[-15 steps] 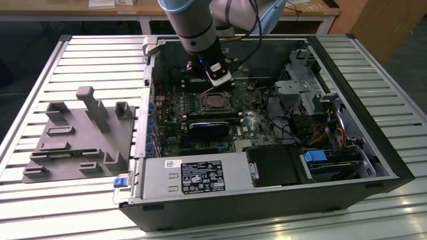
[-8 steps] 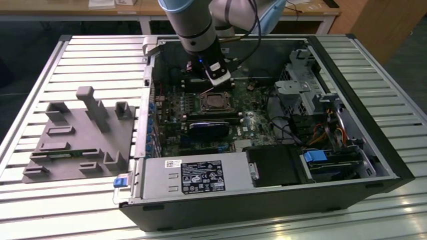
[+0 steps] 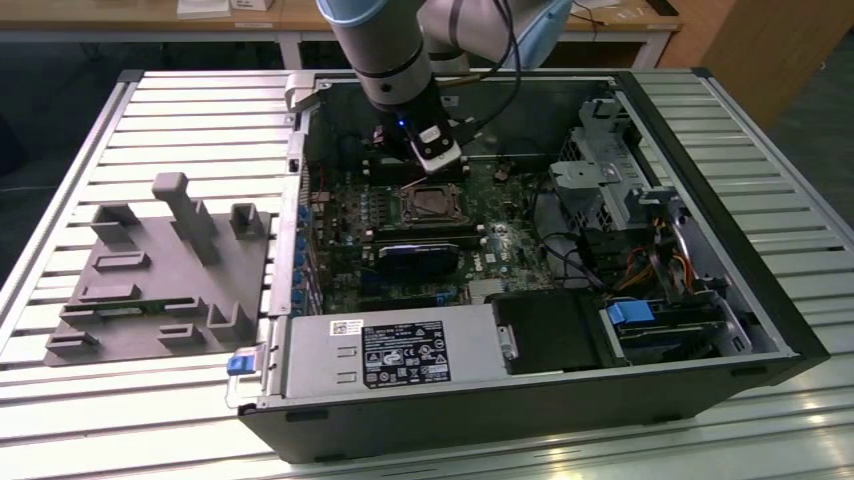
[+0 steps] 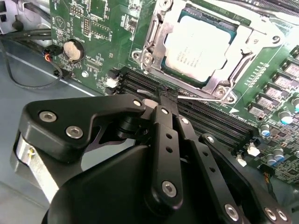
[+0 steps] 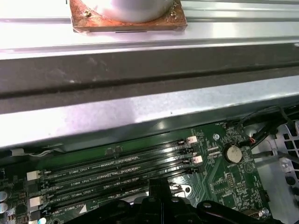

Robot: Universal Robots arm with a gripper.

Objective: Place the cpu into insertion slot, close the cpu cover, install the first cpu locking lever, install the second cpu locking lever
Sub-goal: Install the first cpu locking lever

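Fingers of the gripper (image 4: 167, 96) are drawn together to a single dark tip with nothing plainly clamped between them. In the second wrist view that tip rests at the end of a thin wire locking lever (image 4: 205, 97) that runs along the socket's edge, beside the memory slots (image 4: 212, 119). Next to it the cpu (image 4: 198, 44) lies flat in the insertion slot (image 4: 195, 79), and the cpu cover (image 4: 156, 44) is folded down around it, its window framing the silvery top. From that I judge placing and covering done and a lever step in hand; whether this lever is hooked under its catch I cannot tell. Latching it calls for pressing the wire down and sideways under the catch without slipping onto the board's small parts. In the exterior view the arm reaches into the open computer case (image 3: 747, 210), which lies on a slatted worktop (image 3: 174, 110) beside a grey fixture (image 3: 160, 270)
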